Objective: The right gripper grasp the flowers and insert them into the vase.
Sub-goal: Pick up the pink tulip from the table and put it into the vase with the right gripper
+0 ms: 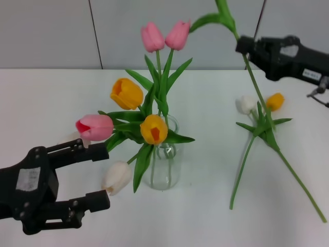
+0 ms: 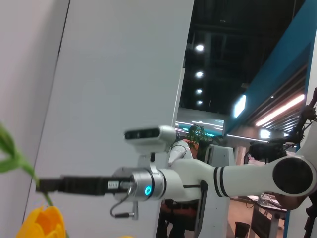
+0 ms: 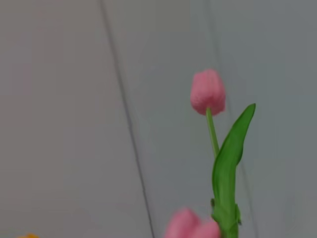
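Up near the table's far right corner, my right gripper (image 1: pixel 242 47) is pinched on the thin green stem of a tulip (image 1: pixel 259 103), jaws pressed against it from either side. The stem's long axis runs steeply: from my grip it slants down and toward me, its cut end low over the table toward the right edge, while above the grip it bends over to the left in a curved green leaf. In my right wrist view a pink bud (image 3: pixel 207 91) stands on a stem with a leaf beside it; whether this is the bud of the stem I hold I cannot tell.

The vase (image 1: pixel 165 159) stands upright on the table (image 1: pixel 51 98) near the middle, well apart from my right gripper and to its left, nearer me. It already carries pink, orange and white tulips that lean out in several directions.

More flowers (image 1: pixel 257 110) lie flat on the table near the right edge, heads toward the far edge.

My left gripper (image 1: pixel 100 177) hangs at the near left, fingers spread, just beside the vase's blooms.
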You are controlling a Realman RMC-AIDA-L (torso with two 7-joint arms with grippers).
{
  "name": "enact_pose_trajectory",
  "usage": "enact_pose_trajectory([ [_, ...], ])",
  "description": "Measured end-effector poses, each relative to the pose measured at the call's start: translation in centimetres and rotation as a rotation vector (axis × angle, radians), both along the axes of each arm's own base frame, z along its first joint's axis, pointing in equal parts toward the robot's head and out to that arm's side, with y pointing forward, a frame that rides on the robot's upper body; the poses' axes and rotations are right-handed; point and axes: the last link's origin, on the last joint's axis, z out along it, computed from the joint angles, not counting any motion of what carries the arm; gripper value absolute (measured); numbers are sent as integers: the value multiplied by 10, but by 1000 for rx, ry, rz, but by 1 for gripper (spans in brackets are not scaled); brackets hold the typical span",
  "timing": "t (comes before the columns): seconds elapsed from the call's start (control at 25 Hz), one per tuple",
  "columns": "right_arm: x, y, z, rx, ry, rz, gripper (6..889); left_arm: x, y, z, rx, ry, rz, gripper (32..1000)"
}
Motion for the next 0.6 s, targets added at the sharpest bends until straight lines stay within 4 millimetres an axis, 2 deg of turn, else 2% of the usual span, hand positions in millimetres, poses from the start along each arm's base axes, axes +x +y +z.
enact_pose_trajectory([
  [0.2,-29,9,-3,-2,33,100,18,1,1,0,0,0,-3,834],
  [0.44,-71,21,-18,-52,105,209,17,1,1,-1,-1,-1,-4,835],
  [0.6,-90,28,-27,-66,99,251,17,3,2,-1,-2,-3,-10,834],
])
